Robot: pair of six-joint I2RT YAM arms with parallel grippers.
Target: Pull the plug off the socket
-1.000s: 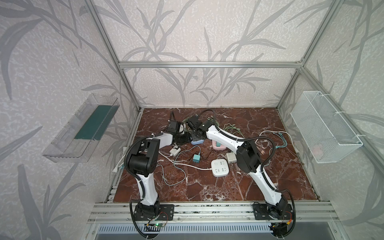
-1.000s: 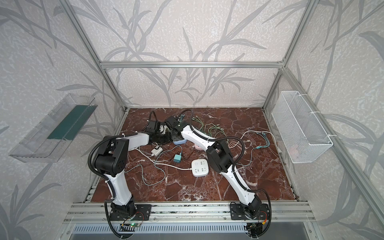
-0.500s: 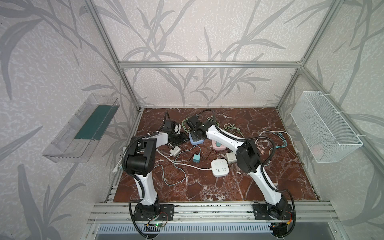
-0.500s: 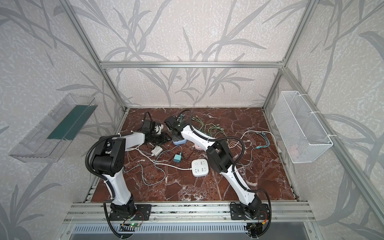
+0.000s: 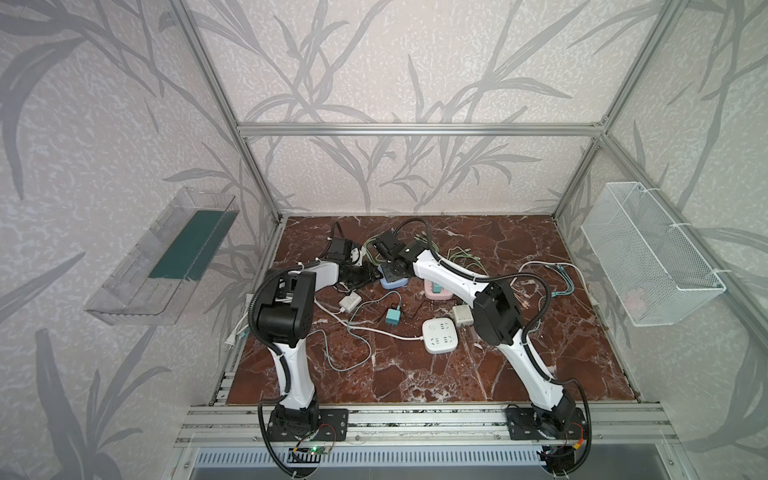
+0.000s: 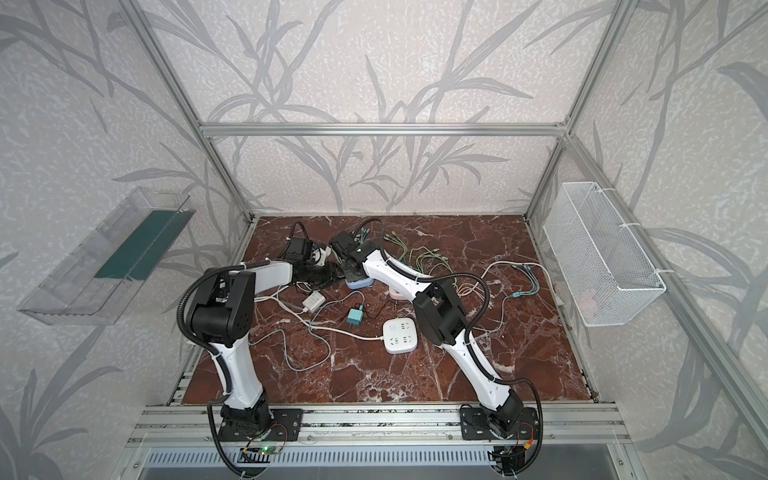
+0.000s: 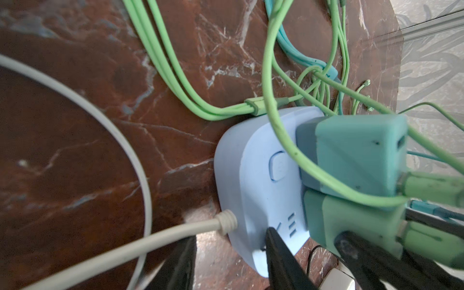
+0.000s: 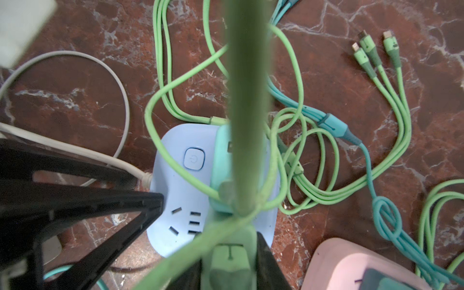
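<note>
The tabletop (image 5: 457, 374) is red-brown marble veined in white. The walls (image 5: 374, 62) are off-white with a grey bamboo-leaf pattern. The pale blue socket block (image 7: 253, 175) shows a teal plug (image 7: 351, 155) and a light green plug (image 7: 351, 221). The tangled cables (image 7: 175, 82) are bright green, a single lead (image 8: 369, 170) teal, the power cord (image 7: 140, 160) off-white. The other socket block (image 8: 339, 263) is pink, the power strip (image 5: 440, 335) white. The wire basket (image 5: 648, 257) is white; the clear tray (image 5: 133, 291) has a dark green panel (image 5: 191, 245). The left arm (image 5: 291, 374) and right arm (image 5: 528, 365) are white with black joints.

matt blue plastic socket (image 7: 251, 190) on glossy red marble tabletop (image 7: 75, 150), rubbery green cables (image 7: 226, 112).
</note>
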